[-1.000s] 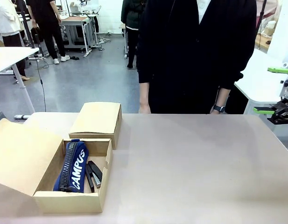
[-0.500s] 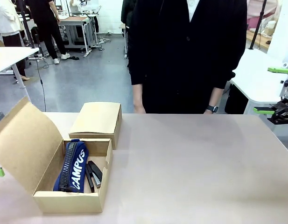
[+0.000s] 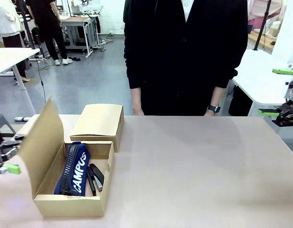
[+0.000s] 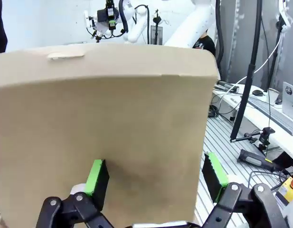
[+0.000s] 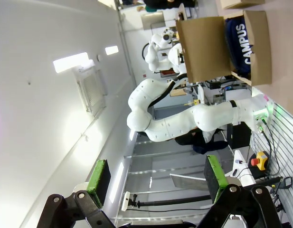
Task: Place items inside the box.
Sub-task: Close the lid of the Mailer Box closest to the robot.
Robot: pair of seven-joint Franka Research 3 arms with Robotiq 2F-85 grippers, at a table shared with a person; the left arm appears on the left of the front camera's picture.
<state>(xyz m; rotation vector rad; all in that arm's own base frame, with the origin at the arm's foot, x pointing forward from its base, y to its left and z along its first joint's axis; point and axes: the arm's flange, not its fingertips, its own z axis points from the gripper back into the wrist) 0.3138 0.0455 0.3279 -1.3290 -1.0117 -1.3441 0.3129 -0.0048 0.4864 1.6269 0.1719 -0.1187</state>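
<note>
Box: the long tan box (image 3: 70, 202) is sitting at the lower left of the front view, with the navy pouch (image 3: 73, 168) and a black stapler (image 3: 95, 176) already inside it.

Lid: the flap lid (image 3: 42, 137) was lying flat out to the left a second ago, was half raised half a second ago, and is now stood nearly upright — so packing looks finished and closing seems to be underway.

Left gripper: the left gripper (image 3: 3, 159) has come into the left edge of the front view, just behind the flap. Its pads are spread apart in the left wrist view, nothing clamped; the left gripper (image 4: 155, 178) is seen pressed close to the flap's outer face (image 4: 103, 123).

Right gripper: the right gripper (image 3: 279, 92) is parked at the right edge, fingers wide apart, unchanged over the last second.

Smaller carton: the smaller carton (image 3: 99, 121) is shut, touching the box's far end.

Hard to tell: actual pad contact with the flap can't be confirmed. A knife or marker can't be made out in the box — possibly hidden under the pouch.
</note>
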